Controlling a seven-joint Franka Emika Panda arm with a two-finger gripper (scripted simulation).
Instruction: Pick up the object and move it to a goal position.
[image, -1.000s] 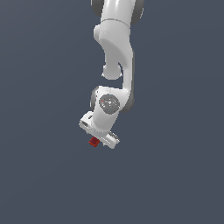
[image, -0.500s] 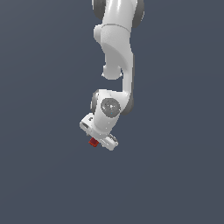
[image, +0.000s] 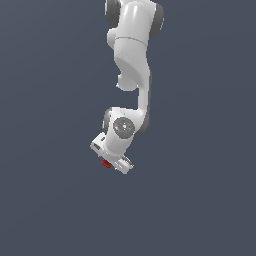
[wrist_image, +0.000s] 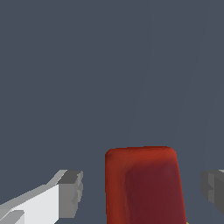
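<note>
A: In the exterior view, your hand (image: 113, 159) hangs low under the white arm (image: 134, 60), tilted. The object (image: 106, 163) shows only as a red speck at its lower edge, toward the exterior view's left.

B: Is it gripped?

A: You can't tell from there. In the wrist view, the object (wrist_image: 143, 186) sits between the fingers (wrist_image: 70, 193), with a clear gap on each side, so the hand is open around it.

B: What could go wrong?

A: The object lies about midway between the fingers. I'd judge that closing off-centre could push or twist it, and it might slip out when you lift.
</note>
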